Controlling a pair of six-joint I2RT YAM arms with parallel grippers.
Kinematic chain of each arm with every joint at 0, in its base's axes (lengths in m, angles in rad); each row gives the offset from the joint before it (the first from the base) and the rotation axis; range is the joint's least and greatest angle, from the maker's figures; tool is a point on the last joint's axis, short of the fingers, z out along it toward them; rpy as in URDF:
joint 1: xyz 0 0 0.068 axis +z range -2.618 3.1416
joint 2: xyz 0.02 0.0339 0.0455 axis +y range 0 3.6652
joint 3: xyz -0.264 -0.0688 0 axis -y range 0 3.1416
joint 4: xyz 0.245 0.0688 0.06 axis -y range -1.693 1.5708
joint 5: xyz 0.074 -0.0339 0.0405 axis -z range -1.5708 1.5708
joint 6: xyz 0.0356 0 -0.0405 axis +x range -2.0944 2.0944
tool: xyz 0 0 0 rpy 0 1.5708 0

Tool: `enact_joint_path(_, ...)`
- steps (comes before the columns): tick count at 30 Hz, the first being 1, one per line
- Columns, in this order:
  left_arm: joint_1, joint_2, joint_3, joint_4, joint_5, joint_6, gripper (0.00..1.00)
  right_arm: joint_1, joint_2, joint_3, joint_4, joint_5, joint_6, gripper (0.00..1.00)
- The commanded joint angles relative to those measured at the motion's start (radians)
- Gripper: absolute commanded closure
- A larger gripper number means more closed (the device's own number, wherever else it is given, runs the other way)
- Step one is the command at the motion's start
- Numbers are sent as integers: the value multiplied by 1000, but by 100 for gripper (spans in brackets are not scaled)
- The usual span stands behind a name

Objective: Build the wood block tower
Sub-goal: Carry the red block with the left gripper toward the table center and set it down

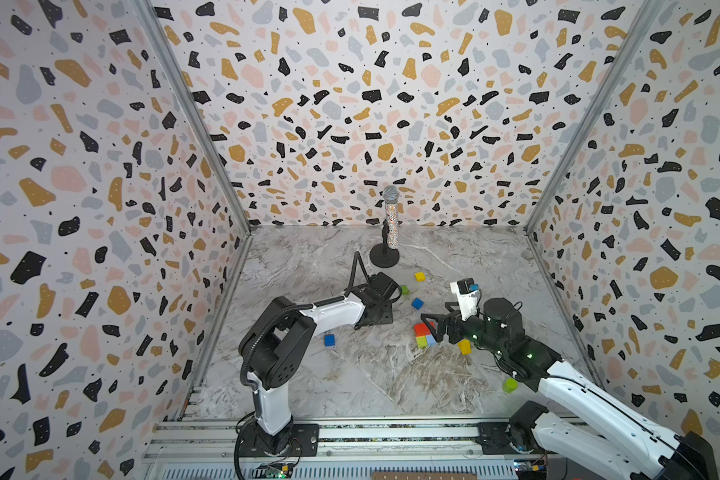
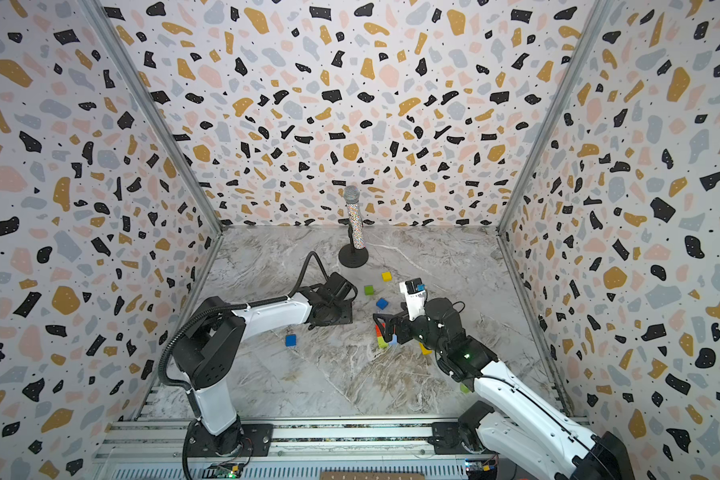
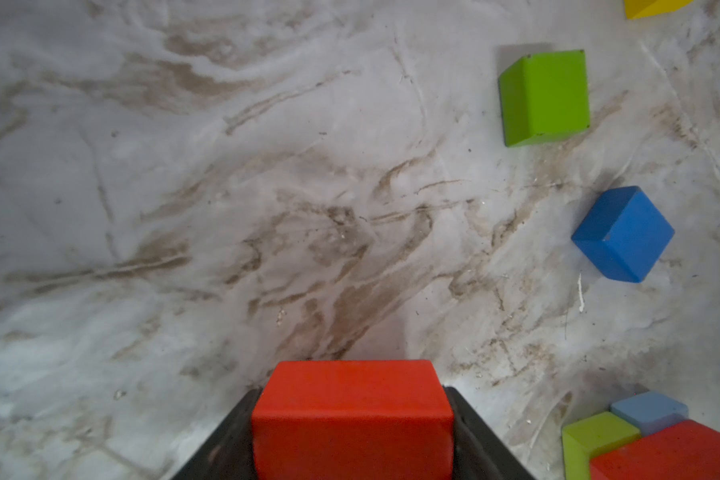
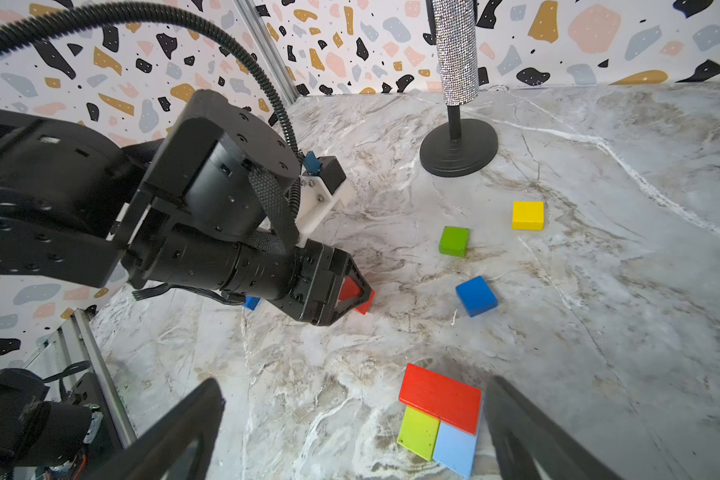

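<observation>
In the left wrist view my left gripper (image 3: 352,399) is shut on a red block (image 3: 350,415), its black fingers pressed to both sides. The right wrist view shows this red block (image 4: 366,301) low at the marble table. The tower is only a low group: a red brick (image 4: 439,397) with a green block (image 4: 418,432) and a light blue block (image 4: 454,453) against it. My right gripper (image 4: 354,432) hangs open and wide over that group (image 1: 424,334). In both top views the left gripper (image 1: 381,313) is left of the group.
Loose on the table lie a yellow cube (image 1: 420,276), a green cube (image 2: 368,289), two dark blue cubes (image 1: 417,304) (image 1: 329,340), and a yellow block (image 1: 465,346) under the right arm. A lime cylinder (image 1: 510,385) lies front right. A glittery microphone (image 1: 390,224) stands at the back.
</observation>
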Motion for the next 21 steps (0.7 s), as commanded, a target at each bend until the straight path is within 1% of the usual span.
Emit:
enact_joint_path(1,-6,17,36,-6,-2,-1,26,-4,-12,0,-4,12,-2,1)
enact_joint_path(2,-5,19,45,-14,-7,3,2,-4,-13,1,-4,13,-2,1)
enact_joint_path(3,-6,19,53,-22,-11,7,0,-3,-12,1,-6,15,-2,1)
enact_joint_path(9,-4,-18,113,-90,-58,45,0,-4,-5,14,-29,43,-2,1)
enact_joint_path(12,5,-82,124,-124,-109,69,0,-4,4,30,-55,59,-2,2)
enact_joint_path(15,39,-176,88,-127,-133,81,0,-4,37,58,-82,57,-9,3)
enact_joint_path(18,93,-298,4,-97,-132,82,0,-4,110,105,-128,34,-17,8)
enact_joint_path(20,128,-381,-61,-76,-138,85,0,-1,170,139,-159,10,-26,17)
enact_joint_path(21,142,-425,-96,-62,-144,89,0,0,203,159,-177,3,-26,24)
